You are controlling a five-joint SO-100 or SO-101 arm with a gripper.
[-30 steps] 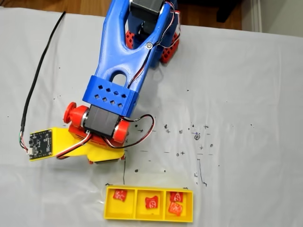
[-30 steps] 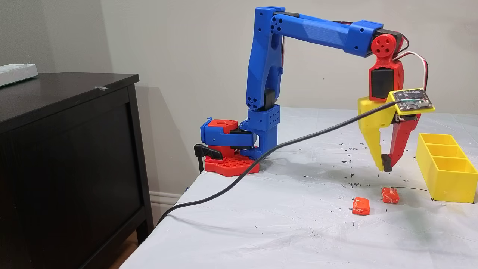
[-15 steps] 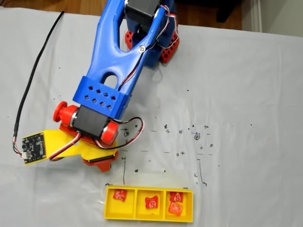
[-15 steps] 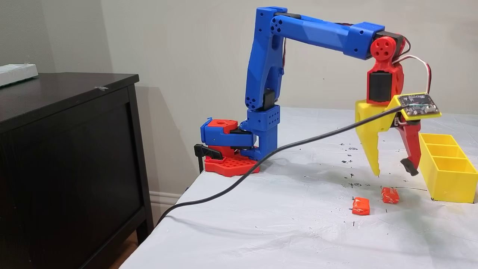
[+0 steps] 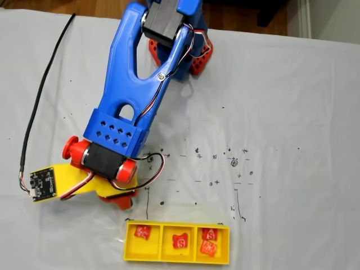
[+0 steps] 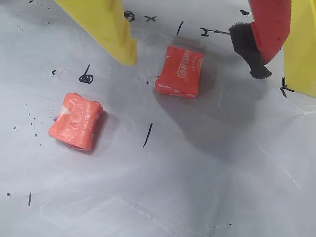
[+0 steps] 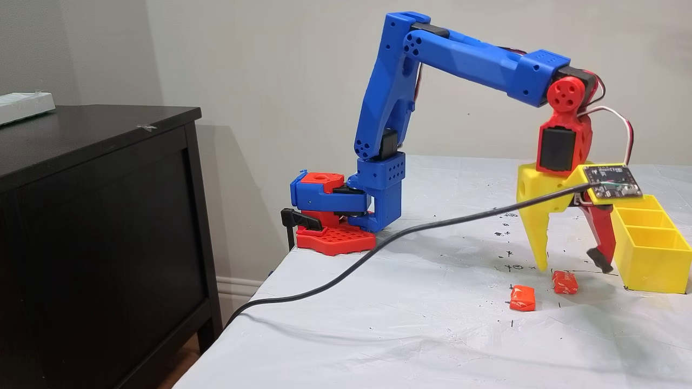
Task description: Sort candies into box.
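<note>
While the yellow-and-red two-finger gripper (image 7: 571, 266) hangs spread wide just above the white cloth-covered table (image 7: 432, 335), one orange-red wrapped candy with white lettering (image 6: 180, 71) lies between its fingertips, touching neither. A second orange-red wrapped candy (image 6: 76, 121) sits near it, outside the yellow finger. Bare cloth surrounds both. Just beside the red finger stands the long yellow plastic three-compartment box (image 5: 129, 247), holding four red candies (image 5: 180, 242): one, one, then two.
</note>
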